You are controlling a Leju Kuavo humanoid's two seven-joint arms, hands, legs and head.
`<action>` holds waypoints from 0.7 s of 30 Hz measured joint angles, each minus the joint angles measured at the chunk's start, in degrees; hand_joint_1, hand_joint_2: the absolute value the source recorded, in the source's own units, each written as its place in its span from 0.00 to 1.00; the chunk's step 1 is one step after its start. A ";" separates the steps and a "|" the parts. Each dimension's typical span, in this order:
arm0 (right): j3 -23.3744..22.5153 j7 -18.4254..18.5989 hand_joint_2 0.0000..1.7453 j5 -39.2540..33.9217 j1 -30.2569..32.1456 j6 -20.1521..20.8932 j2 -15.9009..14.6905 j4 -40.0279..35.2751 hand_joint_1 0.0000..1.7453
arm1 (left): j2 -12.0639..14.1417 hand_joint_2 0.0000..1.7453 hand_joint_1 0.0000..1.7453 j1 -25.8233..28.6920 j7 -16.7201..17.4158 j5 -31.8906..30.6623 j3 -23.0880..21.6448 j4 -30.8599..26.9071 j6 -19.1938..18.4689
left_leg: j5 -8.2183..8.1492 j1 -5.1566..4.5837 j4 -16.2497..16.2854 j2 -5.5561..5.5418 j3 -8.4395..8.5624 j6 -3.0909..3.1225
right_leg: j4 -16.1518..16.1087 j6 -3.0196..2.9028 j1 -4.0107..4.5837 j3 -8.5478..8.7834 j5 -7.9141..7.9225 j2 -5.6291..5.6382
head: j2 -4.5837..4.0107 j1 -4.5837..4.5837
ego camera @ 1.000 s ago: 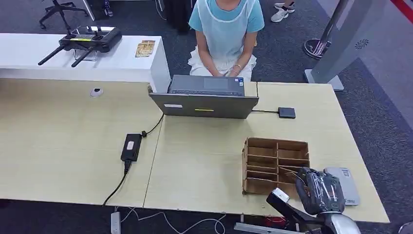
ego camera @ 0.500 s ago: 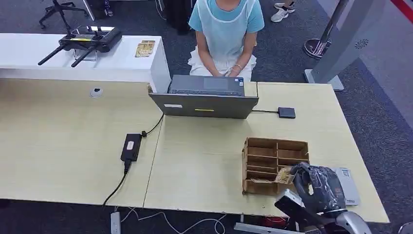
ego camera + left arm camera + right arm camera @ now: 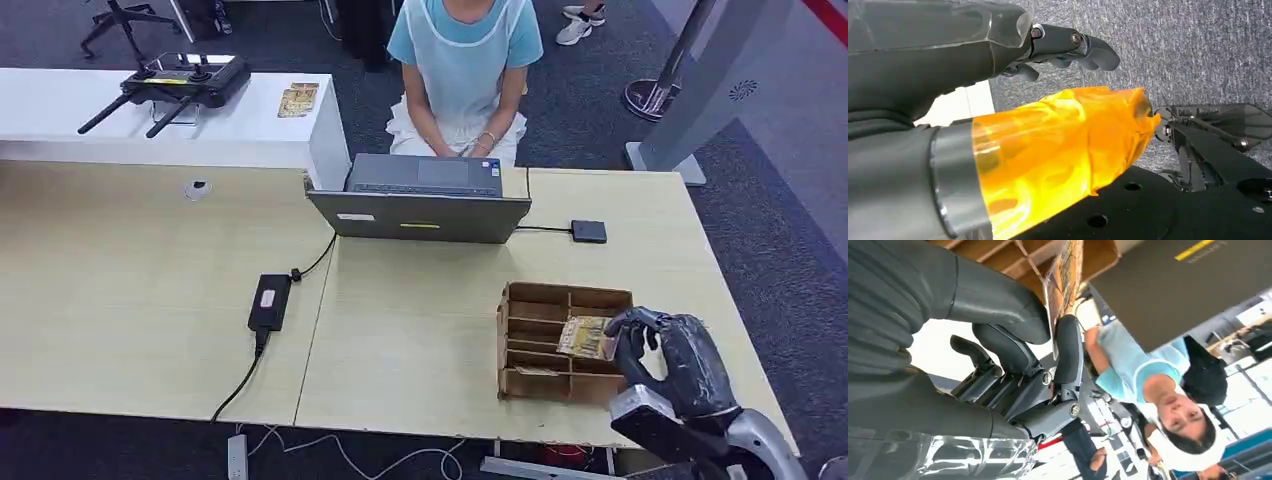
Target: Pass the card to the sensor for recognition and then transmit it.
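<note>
My right hand [image 3: 676,364] is at the right end of the cardboard slot box [image 3: 525,335], pinching a yellow-brown patterned card [image 3: 587,338] that hangs just above the box's slots. Seen from the right wrist, the card [image 3: 1064,287] is edge-on, squeezed between the thumb and a dark finger of the right hand [image 3: 998,355]. A small black square sensor [image 3: 589,231] lies on the table beyond the box, wired to the laptop [image 3: 420,213]. My left hand [image 3: 998,100] hangs over grey carpet with nothing in it, its thumb wrapped in orange film and its fingers [image 3: 1068,45] apart.
A person [image 3: 462,70] sits behind the laptop at the table's far side. A black power brick [image 3: 269,300] and its cable lie left of centre. A white counter [image 3: 250,120] carries a black controller [image 3: 180,82] and a few cards [image 3: 297,99]. The table edge runs close under my right hand.
My right hand has risen from the box's near right corner and drawn a card out of a slot; the card now hangs over the box, and the hand covers the grey device beside it.
</note>
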 joint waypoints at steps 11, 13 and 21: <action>-0.85 -1.34 1.00 -1.45 -1.60 0.00 0.02 -0.48 1.00 | 0.15 0.00 0.00 0.00 -0.15 0.02 -0.17 0.00 0.00 | 0.00 0.00 0.00 -0.01 -0.01 0.00 | 0.01 0.00 0.00 0.00 0.00 0.00 | -0.02 0.00; -0.85 -1.75 1.00 -2.26 -2.30 0.24 0.09 -0.48 1.00 | 0.17 0.00 0.00 0.00 -0.17 0.02 -0.20 0.00 0.00 | 0.00 0.00 0.00 0.00 -0.02 0.00 | 0.01 0.00 0.00 0.00 0.00 0.00 | 0.00 0.00; 0.72 -0.59 1.00 -3.50 -12.19 2.73 0.22 -0.26 1.00 | 0.31 0.00 0.00 -0.15 -0.33 -0.02 -0.72 0.00 -0.06 | 0.04 0.00 0.00 0.09 0.01 0.00 | 0.05 -0.05 0.00 0.01 0.07 0.07 | 0.00 0.00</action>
